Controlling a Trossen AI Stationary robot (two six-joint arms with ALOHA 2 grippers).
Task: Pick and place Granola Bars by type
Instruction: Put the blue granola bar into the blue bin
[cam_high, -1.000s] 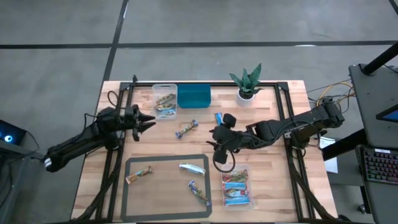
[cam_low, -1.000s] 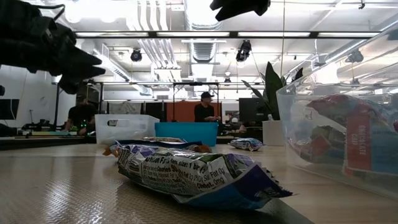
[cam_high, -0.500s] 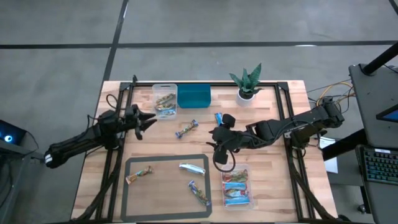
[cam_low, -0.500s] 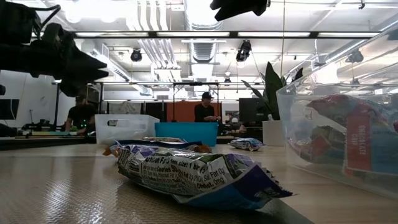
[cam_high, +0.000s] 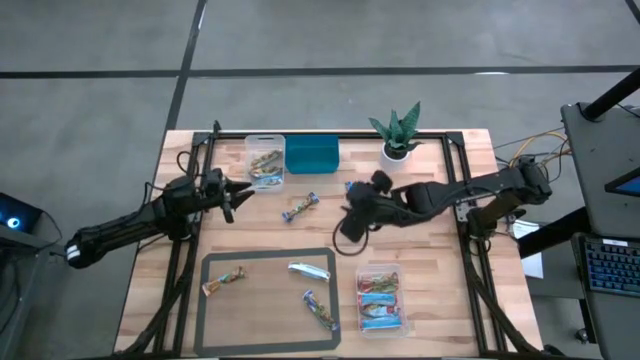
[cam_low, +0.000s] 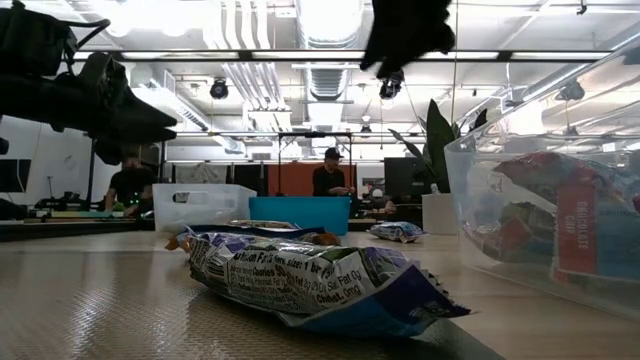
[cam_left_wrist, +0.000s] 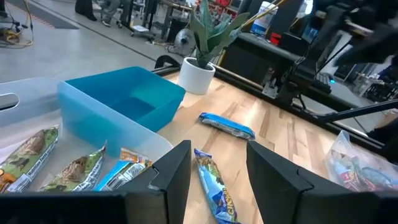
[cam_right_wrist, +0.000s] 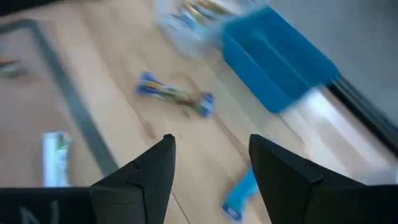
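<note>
Bars lie scattered: one loose bar mid-table, a blue bar near the right gripper, three on the mat, others already in the clear tubs. Left gripper hovers beside the back tub, jaws apart, empty; right gripper's jaws also stand apart, empty. Judged light, crinkly, slippery-wrapped and crushable; best pinched gently across the middle, not by the flimsy crimped ends.

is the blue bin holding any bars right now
No, the blue bin is bare inside in the left wrist view, while the wrapped bars lie in the clear tub beside it.
</note>
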